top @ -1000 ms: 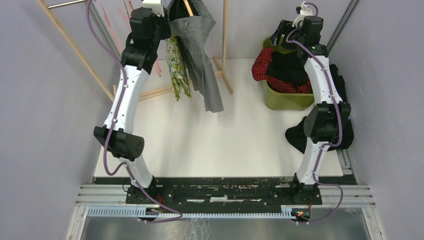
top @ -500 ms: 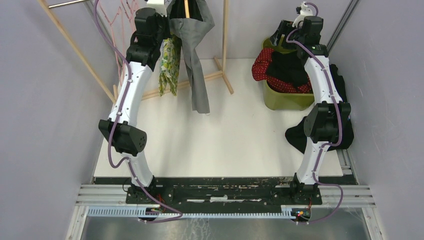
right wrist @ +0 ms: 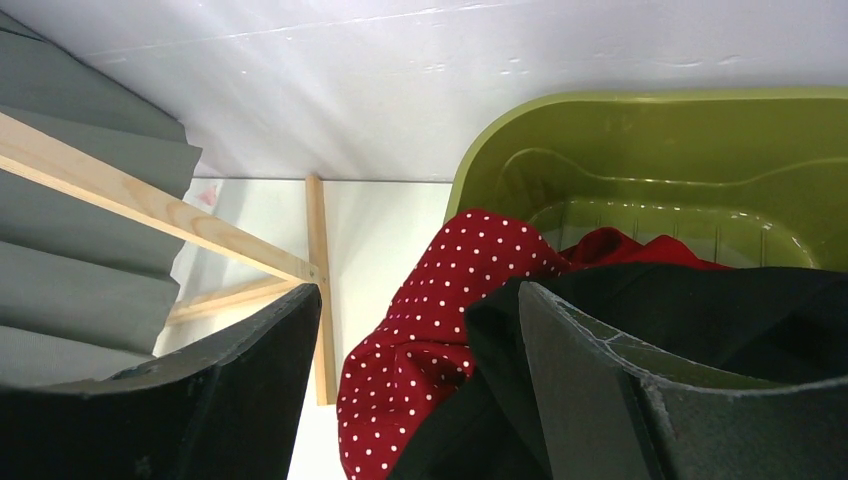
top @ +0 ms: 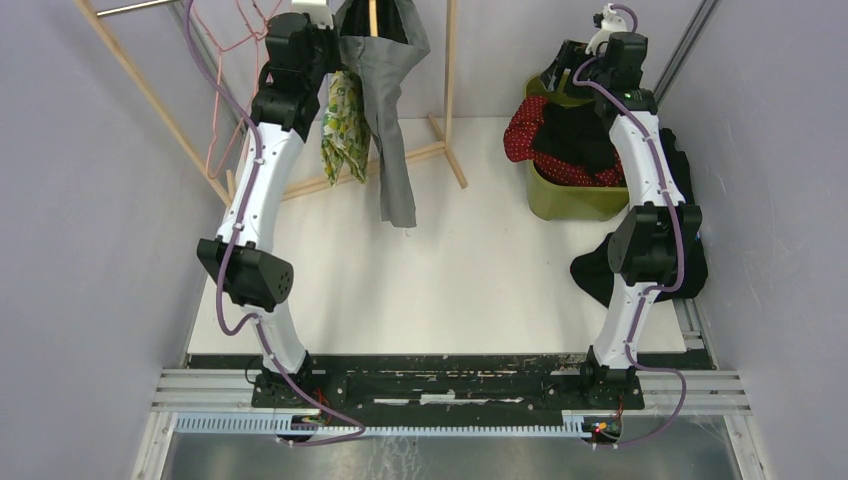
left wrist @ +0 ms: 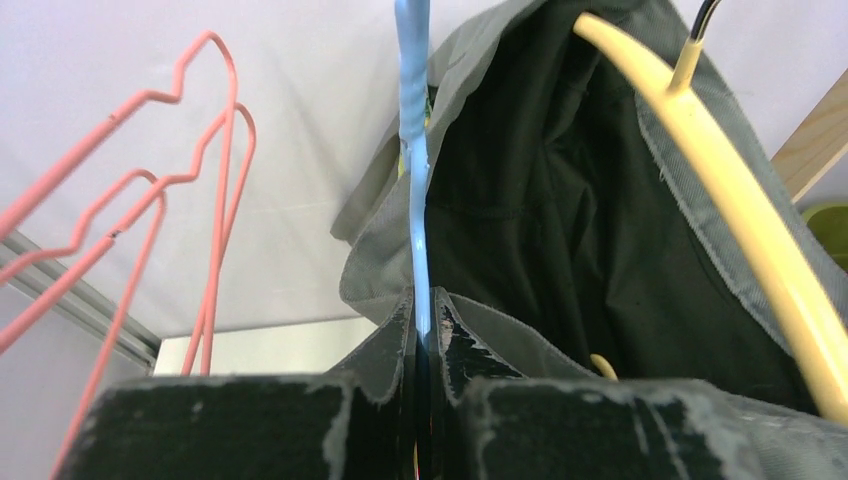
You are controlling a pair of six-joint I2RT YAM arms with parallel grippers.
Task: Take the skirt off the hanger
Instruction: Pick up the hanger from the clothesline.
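Note:
A green and yellow patterned skirt [top: 343, 125] hangs at the back left, just beside my left wrist. My left gripper [top: 318, 35] is up at the rack; in the left wrist view it [left wrist: 424, 305] is shut on the thin blue hanger [left wrist: 412, 150], which runs straight up between the fingertips. The skirt itself is hidden in that view. Beside it a grey garment [top: 388, 120] hangs on a yellow hanger [left wrist: 720, 180]. My right gripper [right wrist: 415, 330] is open over the bin, holding nothing.
Pink wire hangers [top: 225, 90] hang left of my left arm. The wooden rack [top: 450, 60] stands at the back. A green bin [top: 570, 200] holds red polka-dot cloth [right wrist: 440, 300] and black cloth. More black clothing [top: 690, 250] lies at the right edge.
My left gripper has shut on the blue hanger. The skirt and the grey garment swung left and settled, and a pink hanger now swings out to the left.

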